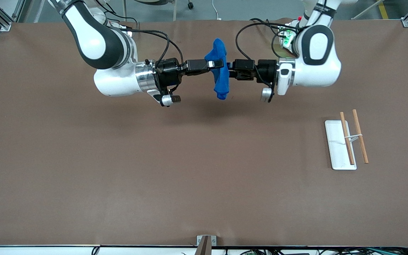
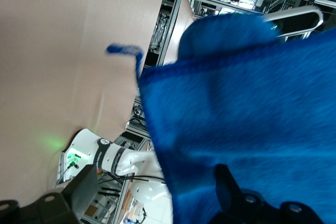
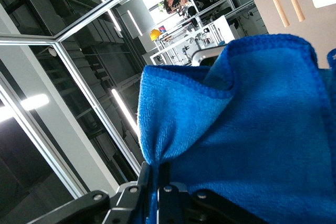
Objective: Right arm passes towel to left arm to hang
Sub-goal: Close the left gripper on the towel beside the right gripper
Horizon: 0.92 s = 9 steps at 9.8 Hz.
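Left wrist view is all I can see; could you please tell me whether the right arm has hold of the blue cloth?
Observer: Yes, the right claw is shut on a fold of the bright blue microfibre towel, over the brown table.
Operator: Where is my left claw?
Observer: The left claw is open at the towel, facing the right claw.
Operator: Where could it hang?
Observer: Two wooden rods at a white rectangular tray, toward the left arm's end.

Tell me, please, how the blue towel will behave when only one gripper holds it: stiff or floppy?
Probably floppy: the towel droops in folds between the right gripper and the left gripper. It looks light, since a small pinch carries it. Its fuzzy pile should resist slipping.
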Available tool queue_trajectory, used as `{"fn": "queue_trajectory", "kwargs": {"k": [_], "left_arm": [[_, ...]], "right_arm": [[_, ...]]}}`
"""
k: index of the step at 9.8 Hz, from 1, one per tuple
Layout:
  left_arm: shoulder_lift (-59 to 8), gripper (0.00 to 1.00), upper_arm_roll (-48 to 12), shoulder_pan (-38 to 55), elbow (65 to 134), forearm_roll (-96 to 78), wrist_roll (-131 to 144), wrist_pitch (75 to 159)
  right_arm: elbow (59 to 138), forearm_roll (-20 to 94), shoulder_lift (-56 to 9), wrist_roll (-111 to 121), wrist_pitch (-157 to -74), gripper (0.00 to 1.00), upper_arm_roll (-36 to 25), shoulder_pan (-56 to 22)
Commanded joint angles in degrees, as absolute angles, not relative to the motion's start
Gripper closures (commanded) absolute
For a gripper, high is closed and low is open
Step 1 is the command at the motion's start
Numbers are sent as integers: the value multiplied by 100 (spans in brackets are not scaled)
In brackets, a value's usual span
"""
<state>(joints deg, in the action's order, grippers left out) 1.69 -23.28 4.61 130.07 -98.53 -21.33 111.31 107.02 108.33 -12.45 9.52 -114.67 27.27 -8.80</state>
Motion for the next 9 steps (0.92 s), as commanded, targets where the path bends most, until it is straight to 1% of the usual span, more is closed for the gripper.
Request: {"fn": "queue_trajectory", "kwargs": {"k": [1,2,5,9], "left_arm": [[211,2,-2347,378,13315,-10377,-2722,11259],[211,3,-2347,361,13333,-10737,-2986,11267],[334,3,-2355,387,13684,-11590,-3900,11268],[273,3,-2425,413,13685,-11988,-4270,11268]], "right_arm": [[10652,11013,-1283,1072,-11514,100,2769,-879],[10652,11013,-1283,1081,-11514,100,2769,-879],[10661,11013,-1292,1081,-11514,100,2769,-879],[10670,11013,-1292,1081,-11514,100,2769,-879]]}}
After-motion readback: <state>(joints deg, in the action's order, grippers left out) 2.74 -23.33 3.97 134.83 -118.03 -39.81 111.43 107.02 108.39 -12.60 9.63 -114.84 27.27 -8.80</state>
